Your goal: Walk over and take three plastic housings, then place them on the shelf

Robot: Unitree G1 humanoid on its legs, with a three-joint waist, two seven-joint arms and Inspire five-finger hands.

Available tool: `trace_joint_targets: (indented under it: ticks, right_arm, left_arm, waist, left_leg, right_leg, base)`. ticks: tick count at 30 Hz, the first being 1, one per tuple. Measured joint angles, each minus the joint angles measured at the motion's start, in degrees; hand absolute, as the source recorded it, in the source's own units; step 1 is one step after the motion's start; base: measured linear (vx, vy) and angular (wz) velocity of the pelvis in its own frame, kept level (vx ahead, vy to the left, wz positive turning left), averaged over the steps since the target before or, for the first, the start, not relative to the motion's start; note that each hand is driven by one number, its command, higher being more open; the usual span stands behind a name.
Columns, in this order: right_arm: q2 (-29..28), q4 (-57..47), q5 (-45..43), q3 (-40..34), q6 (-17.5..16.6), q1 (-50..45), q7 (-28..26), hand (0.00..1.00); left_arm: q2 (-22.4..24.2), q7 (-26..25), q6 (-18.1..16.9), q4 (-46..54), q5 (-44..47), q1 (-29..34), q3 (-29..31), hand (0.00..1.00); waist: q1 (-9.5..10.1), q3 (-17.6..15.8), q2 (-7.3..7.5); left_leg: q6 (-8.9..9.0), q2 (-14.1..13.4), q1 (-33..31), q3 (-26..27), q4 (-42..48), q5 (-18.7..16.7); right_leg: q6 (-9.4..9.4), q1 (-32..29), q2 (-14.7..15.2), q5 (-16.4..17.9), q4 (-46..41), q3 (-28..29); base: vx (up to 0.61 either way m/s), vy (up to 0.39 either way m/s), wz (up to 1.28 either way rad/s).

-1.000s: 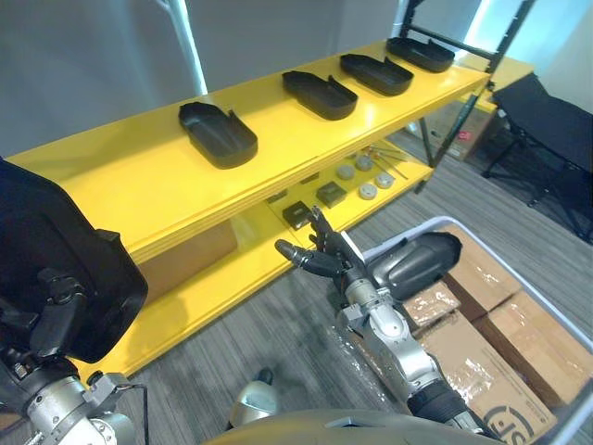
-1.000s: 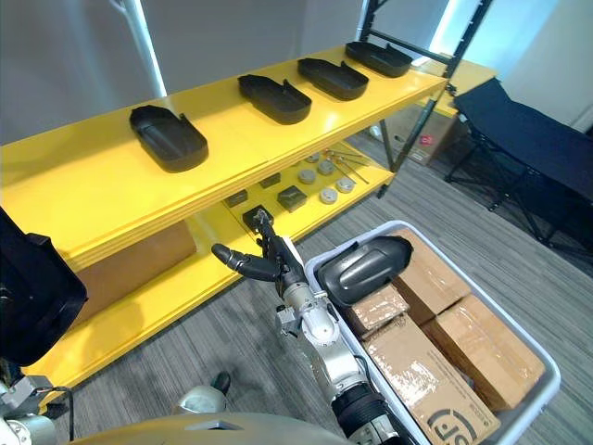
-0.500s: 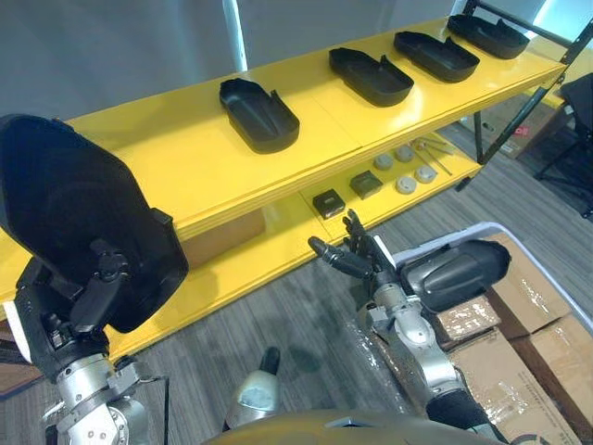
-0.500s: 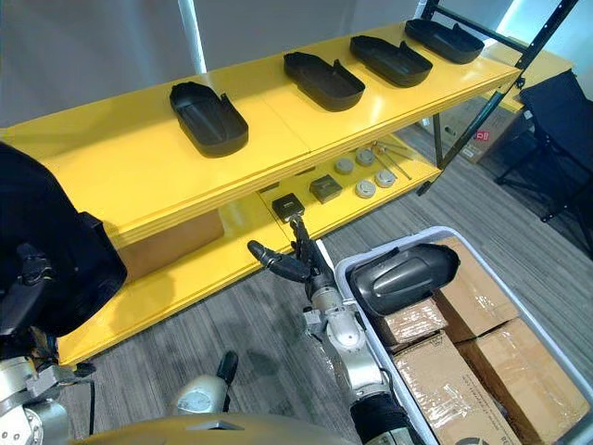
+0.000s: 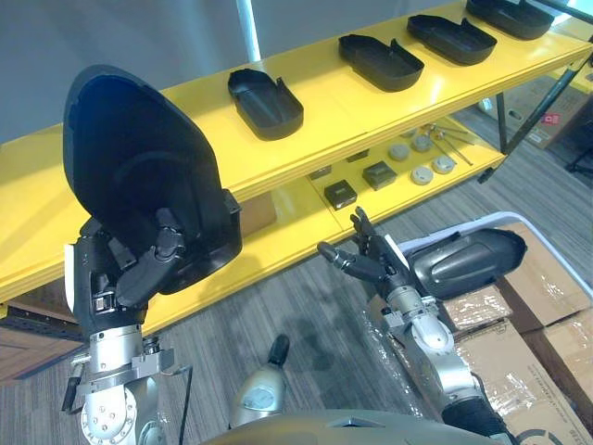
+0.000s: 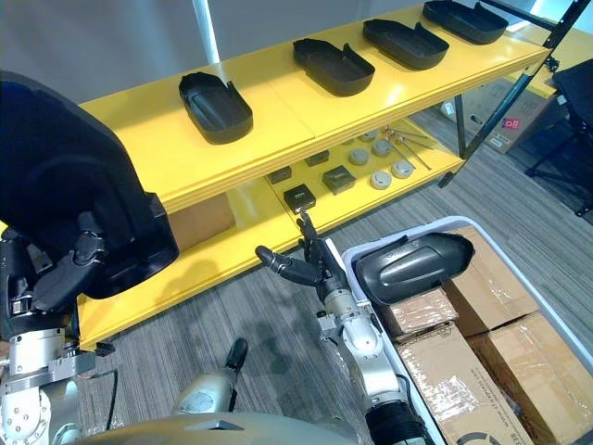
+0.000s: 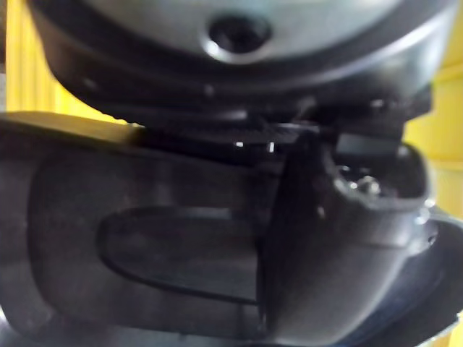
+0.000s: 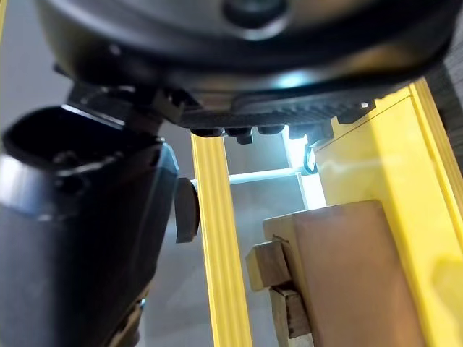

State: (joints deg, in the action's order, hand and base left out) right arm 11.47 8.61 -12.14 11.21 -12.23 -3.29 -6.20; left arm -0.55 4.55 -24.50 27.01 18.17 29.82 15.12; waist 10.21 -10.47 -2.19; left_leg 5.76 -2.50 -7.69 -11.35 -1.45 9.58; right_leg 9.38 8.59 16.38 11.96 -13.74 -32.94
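The left hand holds 1 black housing upright, in front of the left stretch of the shelf. Its fingers are curled round the housing's lower end and the thumb lies across the hollow face. This housing is not yet on the board.

4 more black housings lie in a row along the top board, hollow side up. The nearest is mid-board and the others run toward the right end. Another dark housing lies in the white bin, on top of the boxes.

The right hand hangs low between the lower board's front edge and the bin, fingers spread and holding nothing.

As a judgement, placing is well along. The held housing is left to set down, and the one in the bin may be next.

The top board is bare from the nearest housing to its left end, enough room for the held piece. It has to clear the front edge first. The lower board carries small parts near the middle.
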Motion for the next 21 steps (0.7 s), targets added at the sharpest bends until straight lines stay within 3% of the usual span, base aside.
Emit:
trace_joint_targets:
  ticks: [3,7,10,11,12,13,14,15,16,17,18,19,20,21]
  right_arm:
    - [-2.5,-0.7,-0.5,0.1,-1.7,1.6,0.3,1.0]
    - [-5.0,-1.7,0.0,0.3,-4.1,2.4,3.0,1.0]
    - [-5.6,-2.8,0.5,1.3,-6.5,2.7,5.1,1.0]
    - [-5.7,-2.6,0.7,1.8,-6.7,3.5,5.7,1.0]
    - [-6.1,-2.2,1.5,1.9,-6.8,4.3,6.1,1.0]
    - [-6.4,-2.2,2.2,1.9,-6.9,4.5,6.2,1.0]
    - [-6.5,-2.0,2.9,1.9,-7.2,5.1,6.1,1.0]
    - [-4.9,-1.9,3.0,1.9,-7.3,7.3,5.4,1.0]
    - [-3.2,-1.9,3.2,1.8,-7.6,9.1,5.3,1.0]
    - [-2.0,-2.1,3.4,1.5,-8.0,10.4,5.4,1.0]
    - [0.3,-3.0,3.4,-0.1,-8.6,12.4,5.6,1.0]
    - [1.8,-4.3,3.6,-1.8,-8.6,13.3,6.2,1.0]
    - [3.1,-6.2,4.2,-4.5,-9.0,13.8,6.9,1.0]
    - [3.7,-7.2,4.2,-6.0,-9.6,14.0,7.0,1.0]
  left_arm:
    - [0.0,-0.1,-0.7,0.1,0.0,-0.3,2.9,0.0]
    - [0.0,0.6,-1.0,0.3,-0.1,-0.8,6.6,0.0]
    - [-0.1,1.1,-1.8,0.5,0.0,-2.3,9.7,0.0]
    - [-0.2,0.5,-1.8,0.4,0.1,-2.9,10.3,0.0]
    - [-0.3,-0.6,-1.8,0.4,0.0,-3.1,10.3,0.0]
    - [-0.4,-0.9,-1.8,0.4,0.0,-3.1,10.3,0.0]
    - [-1.0,-1.5,-1.8,0.4,0.1,-3.4,10.3,0.0]
    - [-2.3,-2.6,-1.7,-0.4,0.9,-5.2,10.1,0.0]
    - [-3.2,-3.2,-1.7,-0.9,1.8,-6.6,9.8,0.0]
    - [-3.9,-3.8,-1.7,-1.3,2.0,-8.0,9.5,0.0]
    - [-5.9,-5.0,-1.7,-3.4,2.0,-11.6,8.6,0.0]
    - [-7.3,-5.8,-1.6,-5.3,2.0,-13.7,7.7,0.0]
    - [-8.5,-5.9,-1.4,-6.9,1.9,-15.4,7.0,0.0]
    - [-8.7,-5.9,-1.4,-7.1,1.9,-15.4,6.9,0.0]
  waist:
    - [0.94,-1.2,1.86]
    - [2.57,-1.6,2.72]
    - [2.87,-1.4,3.49]
    - [3.17,-1.4,3.53]
    - [3.09,-1.5,3.43]
    - [2.87,-1.6,3.11]
    - [2.31,-1.9,2.37]
    - [1.72,-2.2,1.59]
    - [0.93,-2.3,0.92]
    - [0.22,-2.5,0.62]
    - [-1.23,-2.7,0.22]
    - [-2.23,-2.8,-0.02]
    - [-3.0,-2.3,1.12]
    - [-3.0,-2.3,1.34]
  left_leg:
    - [0.53,1.9,-2.3,-0.8,6.3,-3.0]
    - [-0.17,4.1,-4.6,-2.2,12.6,-7.7]
    - [-0.32,4.3,-5.5,-1.1,12.1,-7.8]
    - [-1.16,4.6,-5.4,-1.1,11.9,-7.4]
    - [-2.17,5.0,-3.9,-1.8,10.6,-7.2]
    - [-2.82,5.0,-2.8,-2.4,9.6,-7.2]
    - [-3.97,4.7,-1.5,-4.0,8.6,-6.8]
    - [-4.29,3.9,0.2,-5.6,8.0,-6.7]
    - [-4.21,3.6,0.2,-6.7,8.4,-6.7]
    - [-4.09,3.5,0.1,-7.9,8.7,-6.8]
    - [-4.06,3.8,-0.3,-10.6,9.0,-6.8]
    - [-3.97,4.1,-0.8,-11.8,9.4,-6.9]
    - [-3.97,5.0,-1.0,-12.6,9.2,-6.9]
    - [-3.96,5.5,-1.0,-12.6,8.9,-6.8]
  right_leg:
    - [-0.13,0.9,1.7,0.7,-2.4,-1.2]
    - [-0.17,2.1,3.6,-0.3,-6.7,-2.5]
    - [0.92,-1.5,4.7,-3.7,-13.3,4.1]
    - [0.6,-3.9,5.2,-6.0,-17.8,8.2]
    - [-0.15,-6.5,6.6,-10.2,-23.7,10.0]
    - [-0.6,-8.0,7.4,-12.1,-26.9,10.5]
    - [-2.13,-9.5,7.2,-7.8,-30.4,11.5]
    - [-5.25,-12.3,4.5,0.6,-30.6,13.4]
    - [-6.48,-13.7,1.4,2.5,-27.1,15.5]
    - [-7.0,-14.4,-0.8,3.1,-24.4,17.6]
    - [-7.12,-15.6,-4.7,3.3,-18.8,22.9]
    - [-6.21,-15.9,-6.8,2.8,-14.9,25.6]
    - [-6.06,-15.7,-7.7,2.6,-11.1,26.9]
    - [-6.54,-15.5,-7.6,2.9,-9.7,26.6]
  base:
    - [0.03,0.019,0.17]
    - [0.02,0.062,0.45]
    - [0.02,0.069,0.58]
    - [0.09,0.07,0.33]
    - [0.1,0.068,0.33]
    - [0.11,0.043,0.35]
    - [0.11,-0.024,0.39]
    - [0.09,-0.03,0.45]
    - [0.07,-0.015,0.48]
    - [0.01,-0.036,0.78]
    - [0.0,-0.114,1.08]
    - [0.0,-0.197,1.45]
    - [0.01,-0.21,1.19]
    - [0.03,-0.275,1.16]
